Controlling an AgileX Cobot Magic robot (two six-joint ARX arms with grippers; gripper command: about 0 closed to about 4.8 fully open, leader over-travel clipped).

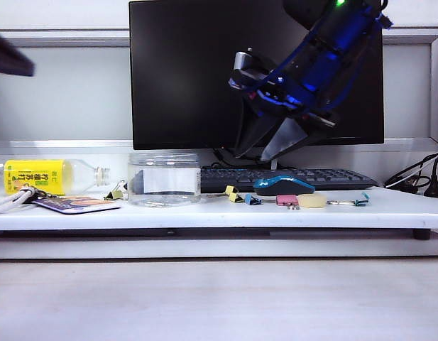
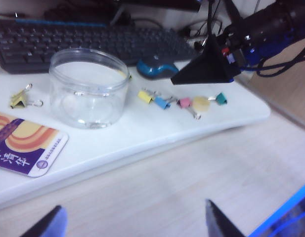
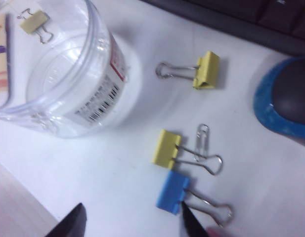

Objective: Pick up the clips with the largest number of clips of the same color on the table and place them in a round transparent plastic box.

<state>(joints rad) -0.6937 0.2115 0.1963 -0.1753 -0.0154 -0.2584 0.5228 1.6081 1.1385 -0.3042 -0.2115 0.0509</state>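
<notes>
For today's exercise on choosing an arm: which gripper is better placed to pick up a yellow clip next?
The right gripper: open, above the yellow clip beside the blue clip, near the round transparent plastic box. The left gripper hangs open off the table's edge.

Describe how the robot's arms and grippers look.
The right arm is black, wrapped in glossy blue, with dark cables along it and a green light near its top. Its right gripper has two black, wedge-shaped fingers tapering to points. Of the left gripper only two dark fingertips show, beside a blue edge.
</notes>
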